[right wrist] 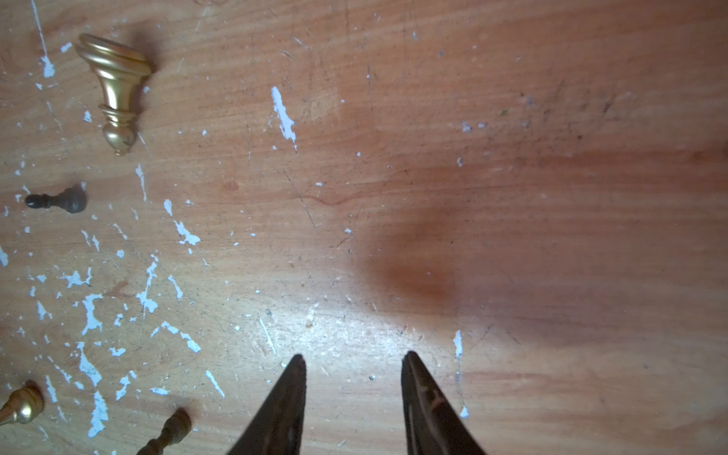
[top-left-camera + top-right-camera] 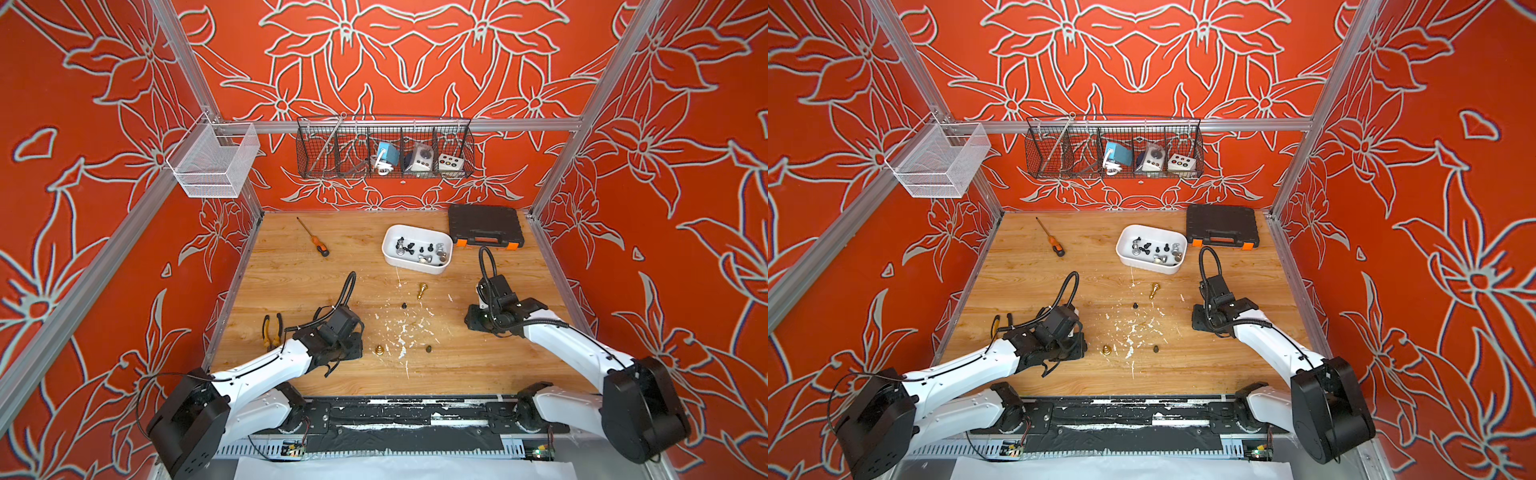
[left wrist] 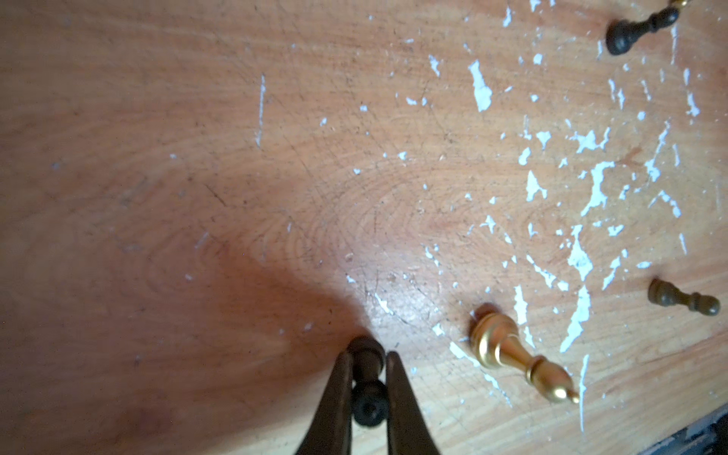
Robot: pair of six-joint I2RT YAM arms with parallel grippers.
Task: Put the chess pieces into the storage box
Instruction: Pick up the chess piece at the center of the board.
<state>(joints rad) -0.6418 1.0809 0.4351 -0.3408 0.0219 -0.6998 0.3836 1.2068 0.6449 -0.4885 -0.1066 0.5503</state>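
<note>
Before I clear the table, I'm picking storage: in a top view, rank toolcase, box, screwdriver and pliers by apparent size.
1. toolcase, barely ahead
2. box
3. screwdriver and pliers: unranked; screwdriver longer, pliers wider and nearer the camera.

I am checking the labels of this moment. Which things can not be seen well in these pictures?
- Pieces in the storage box: both top views, too small to count.
- Pawn in the left gripper: left wrist view, its fingers cover the sides; top views, the wrist hides it.
- Gold piece: right wrist view, cut off by the frame edge.
</note>
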